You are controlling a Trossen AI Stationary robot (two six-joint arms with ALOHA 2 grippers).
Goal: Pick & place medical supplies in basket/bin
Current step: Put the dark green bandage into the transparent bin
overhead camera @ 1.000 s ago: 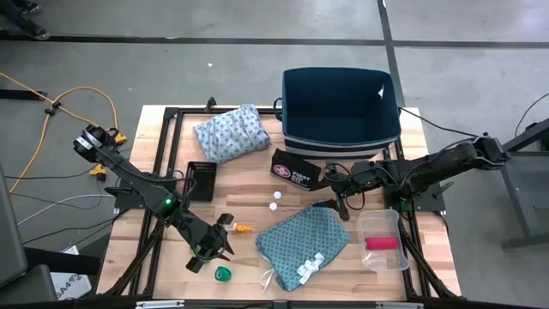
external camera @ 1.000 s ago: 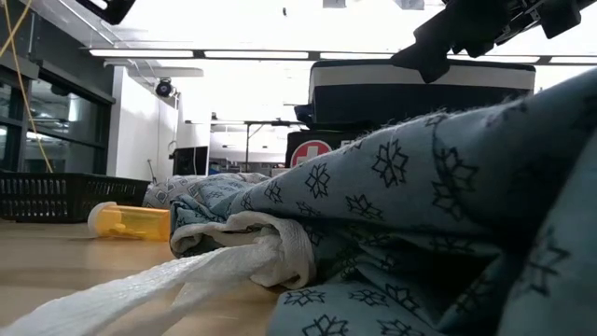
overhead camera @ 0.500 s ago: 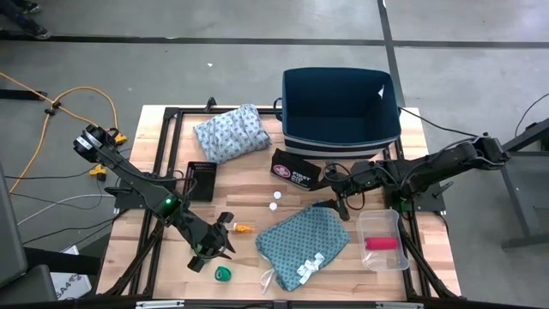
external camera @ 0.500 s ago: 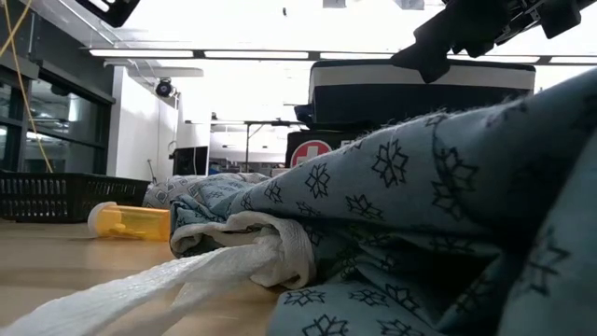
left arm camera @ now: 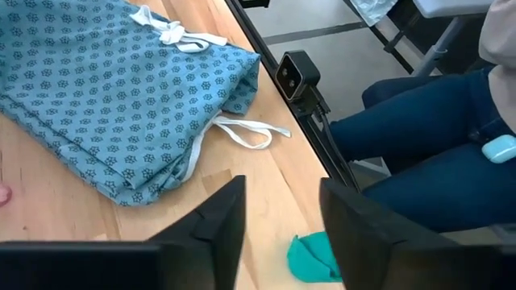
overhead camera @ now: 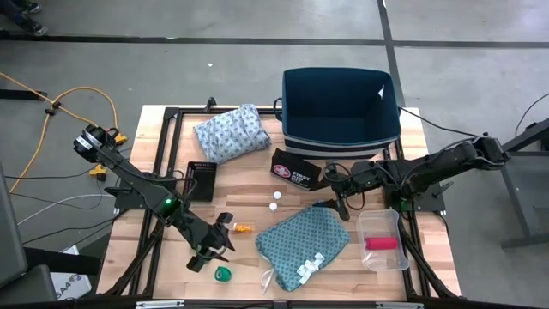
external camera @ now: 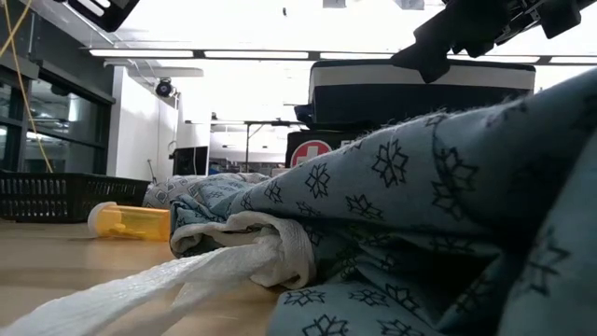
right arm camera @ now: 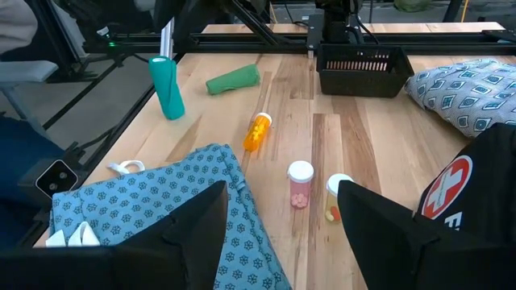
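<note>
At the tabletop's front edge, left of the middle, lies a small green roll (overhead camera: 223, 274). Just behind it hangs the left gripper (overhead camera: 216, 250), its fingers spread with only bare wood between them and nothing held. A teal cloth (overhead camera: 302, 240) with white ties (overhead camera: 307, 266) lies folded at the front edge's middle. A clear tub (overhead camera: 382, 240) sits toward the front right corner, near the cloth, with a red roll (overhead camera: 383, 244) inside. An orange pill bottle (overhead camera: 243, 228) lies on its side just beside the left gripper, on its far side.

The right gripper (overhead camera: 341, 209) hovers over the far right corner of the teal cloth, fingers wide apart and empty. Two white-capped vials (overhead camera: 274, 201) stand near the table's middle. Farther back, a small black basket (overhead camera: 202, 180) sits toward the left edge. A black first-aid pouch (overhead camera: 294, 169) leans against the navy bin (overhead camera: 341, 107) at the back right. A pale blue-grey cloth (overhead camera: 230, 133) lies folded toward the back edge, left of the bin.
</note>
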